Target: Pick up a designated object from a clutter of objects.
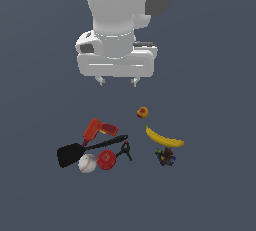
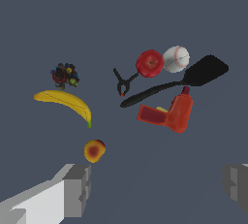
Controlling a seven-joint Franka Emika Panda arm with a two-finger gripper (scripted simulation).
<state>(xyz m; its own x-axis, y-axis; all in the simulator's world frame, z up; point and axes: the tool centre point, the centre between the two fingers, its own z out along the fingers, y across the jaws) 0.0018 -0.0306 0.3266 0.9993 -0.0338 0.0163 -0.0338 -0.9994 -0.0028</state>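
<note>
Gripper (image 1: pixel 117 80): fingers spread wide apart, nothing between them, held high above the floor and clear of every item.

Banana (image 1: pixel 164 138): long, curved, yellow, lying flat on the grey floor toward the exterior view's right of the group. Untouched. Dark multicoloured lump (image 1: pixel 165 156) lies just beside its outer curve; small orange-red fruit (image 1: pixel 142 112) sits near one tip, apart from it.

Red drill (image 1: pixel 96 130): on its side, in the second cluster toward the exterior view's left, well apart from the banana.

Black spatula (image 1: pixel 80 149): handle running alongside the drill, touching or nearly so; blade end by the baseball.

White baseball (image 1: pixel 87 163) and red apple (image 1: pixel 106 159): side by side, touching.

Black clamp (image 1: pixel 125 151): just beside the apple, near the spatula's handle tip.
</note>
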